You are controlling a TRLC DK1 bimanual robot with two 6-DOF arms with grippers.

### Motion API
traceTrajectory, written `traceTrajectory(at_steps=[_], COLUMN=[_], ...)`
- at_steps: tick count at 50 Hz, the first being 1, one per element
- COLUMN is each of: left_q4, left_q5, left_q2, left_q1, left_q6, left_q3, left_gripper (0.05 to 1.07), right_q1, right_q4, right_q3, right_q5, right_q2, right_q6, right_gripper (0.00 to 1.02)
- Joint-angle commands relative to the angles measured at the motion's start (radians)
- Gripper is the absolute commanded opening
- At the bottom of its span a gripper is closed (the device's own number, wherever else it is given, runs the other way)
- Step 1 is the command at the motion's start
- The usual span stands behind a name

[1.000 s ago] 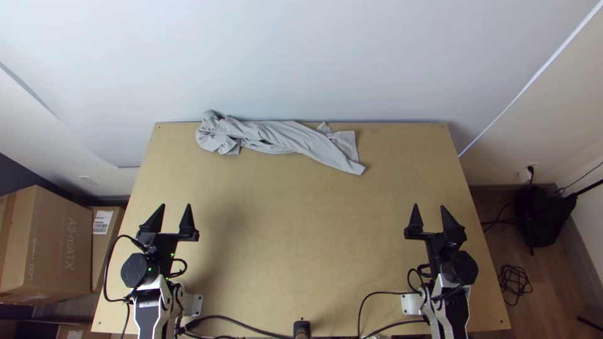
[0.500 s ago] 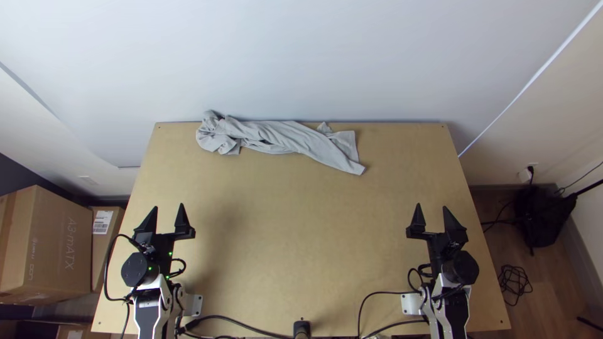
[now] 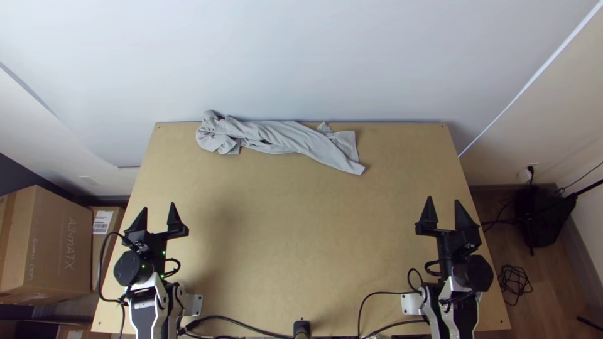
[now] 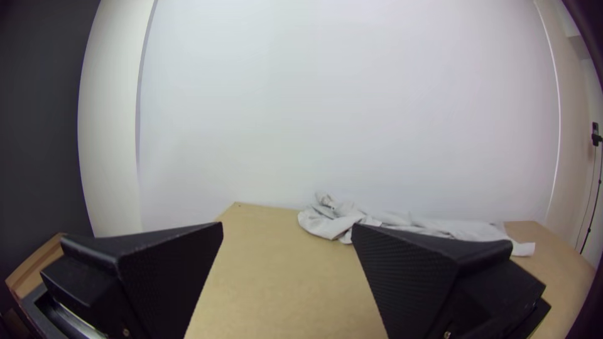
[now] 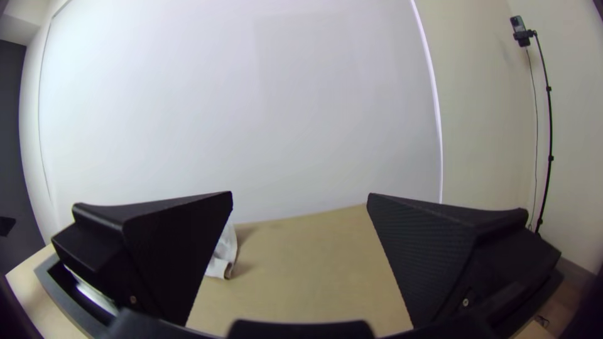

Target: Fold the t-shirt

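Along the table's far edge, the t-shirt lies bunched, perhaps twisted; spreading and folding remain. Both the left gripper and right gripper are spread wide, holding nothing, well apart from it.

The T-shirt was plain pale grey, and the table under it light tan. My left gripper and right gripper were both black, with fine ribbed lines on the inner face of a finger. I had white and black arms, and small green lights glowed on my left one. The back wall was bluish white, the cardboard box brown, the floor brown, and the cables on it black.
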Motion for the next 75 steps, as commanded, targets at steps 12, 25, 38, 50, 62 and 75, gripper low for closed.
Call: traceTrajectory(at_steps=[12, 25, 38, 50, 62, 75], left_q4=[-0.099, -0.366, -0.756, -0.843, -0.813, -0.688], left_q5=[0.000, 0.000, 0.002, 0.002, 0.000, -0.001], left_q2=[0.418, 0.725, 1.082, 1.240, 1.370, 1.550], left_q1=[0.007, -0.039, -0.043, -0.069, -0.159, -0.224], left_q6=[-0.053, -0.111, -0.163, -0.166, -0.108, -0.086], left_q3=[0.504, 0.943, 1.385, 1.513, 1.446, 1.426], left_gripper=[1.03, 1.03, 1.03, 1.03, 1.03, 1.03], right_q1=[0.056, 0.151, 0.266, 0.359, 0.369, 0.303], right_q4=[0.076, -0.174, -0.426, -0.524, -0.584, -0.688], right_q3=[0.375, 0.847, 1.285, 1.493, 1.545, 1.545], right_q5=[-0.001, -0.004, -0.025, -0.027, -0.027, -0.028], right_q2=[0.406, 0.821, 1.176, 1.418, 1.558, 1.627], right_q6=[-0.030, -0.030, -0.005, 0.077, 0.192, 0.245], right_gripper=[0.99, 0.99, 0.99, 0.99, 0.99, 0.99])
